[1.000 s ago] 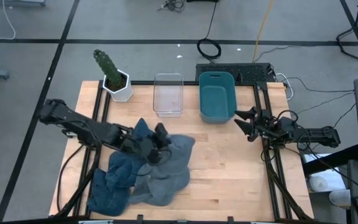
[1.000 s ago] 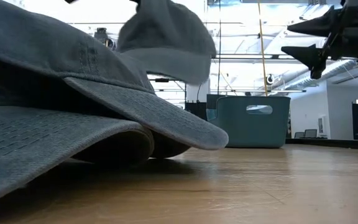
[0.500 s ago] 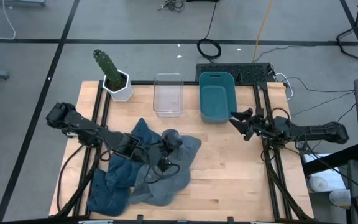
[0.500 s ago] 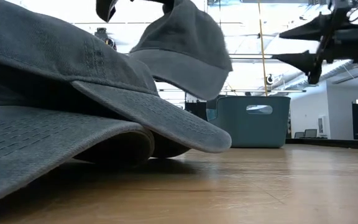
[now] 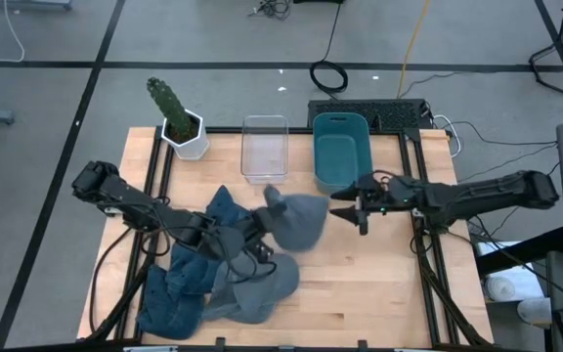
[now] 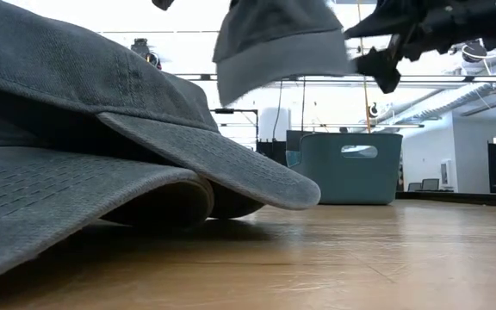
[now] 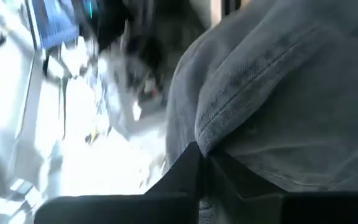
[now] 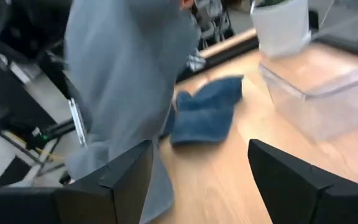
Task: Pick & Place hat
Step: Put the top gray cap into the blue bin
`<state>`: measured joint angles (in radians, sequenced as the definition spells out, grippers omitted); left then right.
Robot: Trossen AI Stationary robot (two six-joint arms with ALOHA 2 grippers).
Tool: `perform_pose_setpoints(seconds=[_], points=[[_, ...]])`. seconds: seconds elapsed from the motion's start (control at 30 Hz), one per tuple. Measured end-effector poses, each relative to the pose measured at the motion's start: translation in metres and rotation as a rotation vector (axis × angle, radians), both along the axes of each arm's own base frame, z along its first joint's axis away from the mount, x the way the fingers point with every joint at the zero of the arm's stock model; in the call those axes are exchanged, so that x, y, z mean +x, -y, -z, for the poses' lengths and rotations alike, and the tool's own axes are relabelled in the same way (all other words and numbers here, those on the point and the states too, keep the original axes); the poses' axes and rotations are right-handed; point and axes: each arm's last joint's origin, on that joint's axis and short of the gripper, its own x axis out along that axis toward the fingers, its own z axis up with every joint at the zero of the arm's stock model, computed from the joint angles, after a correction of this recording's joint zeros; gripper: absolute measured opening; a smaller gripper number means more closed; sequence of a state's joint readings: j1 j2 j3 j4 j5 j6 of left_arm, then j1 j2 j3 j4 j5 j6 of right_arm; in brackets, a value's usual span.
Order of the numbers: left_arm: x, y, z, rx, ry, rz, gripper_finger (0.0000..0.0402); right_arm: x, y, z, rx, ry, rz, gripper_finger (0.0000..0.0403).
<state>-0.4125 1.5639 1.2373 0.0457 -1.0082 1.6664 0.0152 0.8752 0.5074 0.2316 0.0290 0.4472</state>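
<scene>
grey-blue washed cotton, the soft cap (image 5: 299,219) hangs clear of the wooden bench (image 5: 360,274), pinched at its crown by the left pincer (image 5: 262,221), whose fingers are pressed together on the cloth. so the pick looks done, while the place is still to come. the right pincer (image 5: 352,207) is spread wide just beside the cap, which suggests a handover before the cap goes toward the teal plastic bin (image 5: 341,149) or the clear plastic tray (image 5: 265,147); more denim caps (image 5: 213,288) lie heaped on the bench, untouched.
</scene>
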Motion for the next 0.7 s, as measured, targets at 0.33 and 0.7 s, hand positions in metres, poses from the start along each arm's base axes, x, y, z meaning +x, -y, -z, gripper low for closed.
perform_pose_setpoints(seconds=[0.33,0.7], points=[[-0.001,-0.012,-0.025,-0.002,0.057,-0.039,0.0017,0.016,0.001,0.016,-0.018,0.032,0.05,0.0251],[-0.004,-0.003,-0.024,-0.001,0.039,-0.004,0.001,0.007,0.017,-0.007,-0.182,0.086,0.092,0.0251]])
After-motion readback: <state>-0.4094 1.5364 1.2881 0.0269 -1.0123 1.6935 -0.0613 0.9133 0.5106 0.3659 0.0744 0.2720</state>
